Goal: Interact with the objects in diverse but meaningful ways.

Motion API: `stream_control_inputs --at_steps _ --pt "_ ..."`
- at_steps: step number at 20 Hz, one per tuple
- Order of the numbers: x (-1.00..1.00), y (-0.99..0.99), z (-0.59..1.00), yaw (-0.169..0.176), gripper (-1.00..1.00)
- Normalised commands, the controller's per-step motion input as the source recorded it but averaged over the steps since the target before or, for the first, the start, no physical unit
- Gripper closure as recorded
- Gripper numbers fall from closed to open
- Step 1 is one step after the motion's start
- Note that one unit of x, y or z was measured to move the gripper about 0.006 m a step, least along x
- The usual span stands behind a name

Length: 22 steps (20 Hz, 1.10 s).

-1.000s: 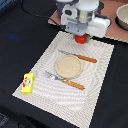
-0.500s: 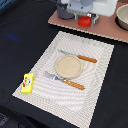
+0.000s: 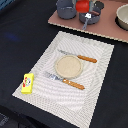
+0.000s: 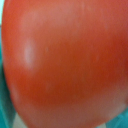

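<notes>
— So where is the arm?

— At the far edge of the exterior view, up top. Only its end shows: the gripper (image 3: 86,19) hangs over the pinkish board (image 3: 107,25) at the back of the dark worktop (image 3: 20,45), with the red tomato (image 3: 82,6) right at it.

— Jaws spread or pressed together?

— Partly spread, around the tomato. The exterior view is too small and blurred there, but the wrist view shows slivers of the jaws at the tomato's sides.

— What does the wrist view give, then?

— Almost nothing but the tomato (image 4: 65,60): smooth red skin fills the picture, with a pale sheen on one side and slivers of teal at the edges. It is very close to the camera.

— And what does only the exterior view show?

— The whole setting. A striped placemat (image 3: 95,85) lies on the worktop, the round tan plate (image 3: 68,66) in its middle. The knife (image 3: 78,56) lies just beyond the plate, the fork (image 3: 63,80) on the near side. The yellow rectangular box (image 3: 28,82) sits at the mat's edge toward the exterior view's left, well apart from the plate. A pale bowl (image 3: 123,16) stands on the board at the exterior view's right.
</notes>
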Motion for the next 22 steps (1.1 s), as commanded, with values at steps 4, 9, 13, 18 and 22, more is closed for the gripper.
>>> stream_control_inputs --at_steps 4,9,13,18,22 --pt "-0.66 0.73 0.0 0.001 1.0" --pt "-0.6 0.69 -0.03 0.004 1.0" --pt "-0.58 0.53 -0.17 0.012 1.0" --pt "-0.17 0.01 -0.3 0.008 1.0" --pt "-0.08 -0.17 -0.44 0.0 1.0"
